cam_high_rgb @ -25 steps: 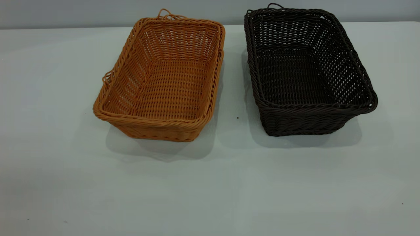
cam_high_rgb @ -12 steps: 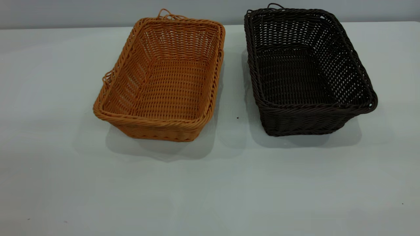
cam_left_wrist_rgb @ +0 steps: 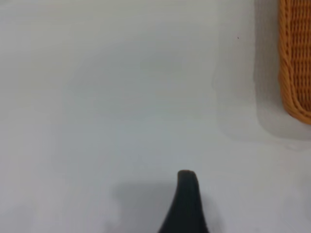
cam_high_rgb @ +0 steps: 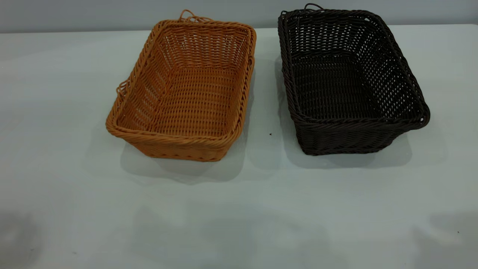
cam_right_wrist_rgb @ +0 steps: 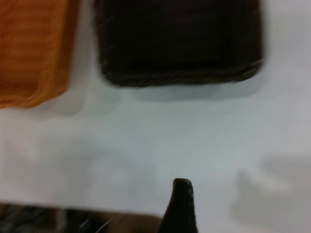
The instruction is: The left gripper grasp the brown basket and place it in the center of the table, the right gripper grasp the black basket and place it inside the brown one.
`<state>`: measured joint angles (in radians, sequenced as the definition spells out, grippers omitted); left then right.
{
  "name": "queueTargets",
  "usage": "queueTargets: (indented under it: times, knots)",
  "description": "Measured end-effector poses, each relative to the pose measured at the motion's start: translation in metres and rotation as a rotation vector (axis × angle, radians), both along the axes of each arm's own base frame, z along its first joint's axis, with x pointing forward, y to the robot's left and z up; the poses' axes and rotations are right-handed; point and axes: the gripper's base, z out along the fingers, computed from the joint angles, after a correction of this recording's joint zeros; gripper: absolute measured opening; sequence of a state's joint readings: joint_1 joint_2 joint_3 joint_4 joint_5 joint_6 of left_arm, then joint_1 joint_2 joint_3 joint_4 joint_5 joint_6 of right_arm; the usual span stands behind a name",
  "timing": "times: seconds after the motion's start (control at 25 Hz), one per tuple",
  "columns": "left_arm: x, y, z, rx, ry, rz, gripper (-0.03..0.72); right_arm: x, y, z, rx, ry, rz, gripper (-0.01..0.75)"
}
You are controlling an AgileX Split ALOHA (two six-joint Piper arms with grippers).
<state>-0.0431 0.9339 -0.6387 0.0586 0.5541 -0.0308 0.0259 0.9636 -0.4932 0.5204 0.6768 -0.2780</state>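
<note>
The brown basket (cam_high_rgb: 186,89) stands left of the middle of the table (cam_high_rgb: 239,209), and the black basket (cam_high_rgb: 347,78) stands beside it on the right, a gap between them. Both are upright and empty. Neither gripper shows in the exterior view. In the left wrist view one dark finger (cam_left_wrist_rgb: 186,199) of my left gripper (cam_left_wrist_rgb: 238,204) hangs over bare table, well apart from a corner of the brown basket (cam_left_wrist_rgb: 296,58). In the right wrist view one finger (cam_right_wrist_rgb: 181,204) of my right gripper (cam_right_wrist_rgb: 233,208) is over bare table, short of the black basket (cam_right_wrist_rgb: 180,43). Both grippers are empty.
The front half of the table is bare, with faint arm shadows at its front left (cam_high_rgb: 15,231) and front right (cam_high_rgb: 448,231). A grey wall runs behind the baskets. The table's near edge (cam_right_wrist_rgb: 97,213) shows in the right wrist view.
Faint shadows have appeared on the front left and front right of the table. The two baskets have not moved.
</note>
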Motion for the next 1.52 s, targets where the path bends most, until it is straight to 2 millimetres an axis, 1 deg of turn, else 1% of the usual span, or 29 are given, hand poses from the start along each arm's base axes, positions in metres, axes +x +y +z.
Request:
queueTargets:
  times: [0.16,0.24,0.32,0.4,0.48,0.56,0.68,0.76,0.84,1.0,1.16,1.28,1.44,1.52]
  knots:
    - [0.031,-0.002,-0.007,0.009,0.011,-0.018,0.577,0.022,0.019,-0.026,0.156,0.14,0.065,0.591]
    - [0.044,-0.003,-0.009,0.01,-0.006,-0.024,0.577,0.03,0.035,-0.04,0.218,0.207,0.111,0.591]
    - [0.054,-0.003,-0.009,0.008,-0.03,-0.027,0.577,0.035,0.052,-0.053,0.279,0.277,0.114,0.591]
    - [0.061,-0.004,-0.01,0.007,-0.029,-0.028,0.577,0.041,0.069,-0.071,0.309,0.36,0.101,0.591]
    - [0.064,-0.004,-0.013,-0.001,-0.018,-0.025,0.577,0.05,0.082,-0.083,0.347,0.421,0.065,0.591]
    - [0.066,-0.005,-0.016,-0.01,-0.003,-0.02,0.577,0.066,0.093,-0.093,0.397,0.456,0.015,0.591]
    - [0.067,-0.005,-0.019,-0.012,0.008,-0.02,0.577,0.088,0.103,-0.104,0.515,0.498,-0.129,0.591]
    - [0.068,-0.005,-0.019,-0.013,0.008,-0.019,0.577,0.098,0.106,-0.115,0.608,0.54,-0.268,0.591]
    - [0.068,-0.005,-0.019,-0.013,0.005,-0.019,0.577,0.106,0.108,-0.128,0.65,0.591,-0.363,0.591]
    - [0.068,-0.005,-0.019,-0.014,0.001,-0.019,0.577,0.12,0.112,-0.145,0.684,0.656,-0.482,0.591]
    - [0.069,-0.005,-0.018,-0.015,-0.008,-0.02,0.577,0.132,0.105,-0.161,0.635,0.659,-0.666,0.591]
    - [0.069,-0.005,-0.018,-0.015,-0.012,-0.02,0.577,0.137,0.099,-0.171,0.594,0.649,-0.792,0.591]
    - [0.07,-0.005,-0.019,-0.024,-0.008,-0.012,0.577,0.139,0.09,-0.178,0.553,0.623,-0.94,0.585]
    - [0.073,-0.006,-0.022,-0.035,0.021,0.002,0.577,0.14,0.086,-0.18,0.533,0.605,-0.994,0.573]
